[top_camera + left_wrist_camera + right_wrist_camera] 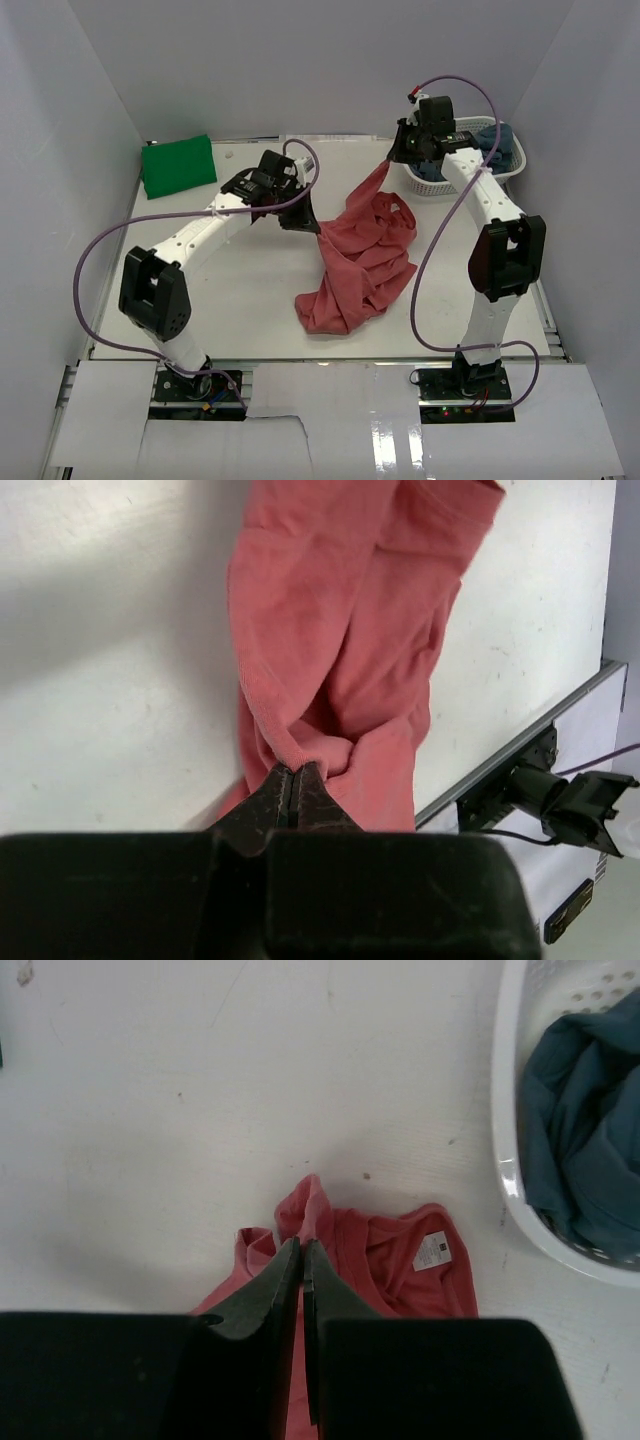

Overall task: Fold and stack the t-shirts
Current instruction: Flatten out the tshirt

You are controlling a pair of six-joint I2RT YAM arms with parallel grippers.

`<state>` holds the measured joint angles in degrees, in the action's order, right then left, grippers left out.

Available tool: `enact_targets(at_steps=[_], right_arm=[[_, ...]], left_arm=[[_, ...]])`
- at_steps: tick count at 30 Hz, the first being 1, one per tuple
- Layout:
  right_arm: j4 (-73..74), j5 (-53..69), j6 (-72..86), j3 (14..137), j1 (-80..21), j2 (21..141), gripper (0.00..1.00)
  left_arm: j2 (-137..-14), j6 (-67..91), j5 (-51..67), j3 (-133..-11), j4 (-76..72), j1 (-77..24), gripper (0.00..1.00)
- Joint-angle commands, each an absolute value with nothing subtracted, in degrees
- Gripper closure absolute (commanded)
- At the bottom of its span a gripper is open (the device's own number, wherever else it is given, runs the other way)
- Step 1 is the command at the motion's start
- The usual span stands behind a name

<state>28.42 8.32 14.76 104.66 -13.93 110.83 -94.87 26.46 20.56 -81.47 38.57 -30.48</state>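
Both jaws are clamped on thin edges of the red shirt (360, 265); tug too hard and you'll lose a hem.

The salmon-red t-shirt (360, 265) is reading as soft, matt knit cloth with a small smooth label (430, 1252) at its collar, and the green t-shirt (178, 166) and the grey-blue shirts (585, 1140) are looking like the same dull, soft fabric. The basket (508, 1160) is showing as smooth white plastic with a slight sheen, while the table (250, 300) is lying matt white, faintly scuffed and speckled. The left gripper (296, 772) and right gripper (302, 1248) are coming across as matt black plastic, scuffed at the tips.
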Motion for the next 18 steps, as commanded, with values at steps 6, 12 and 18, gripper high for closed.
enact_targets(at_steps=[6, 12, 18], right_arm=[[21.27, 1.75, 15.64, 103.53, -13.18, 103.01, 0.92], [22.69, 5.53, 16.26, 103.46, -13.10, 104.77, 0.92], [21.62, 5.98, 15.39, 100.55, -13.10, 103.45, 0.92]], left_arm=[[-106.07, 17.85, 23.12, -101.22, 39.90, -20.66, 1.00], [-116.97, 16.79, 23.02, -108.28, 44.12, -16.35, 0.99], [-116.55, 18.28, 17.32, -107.32, 44.30, -16.35, 0.16]])
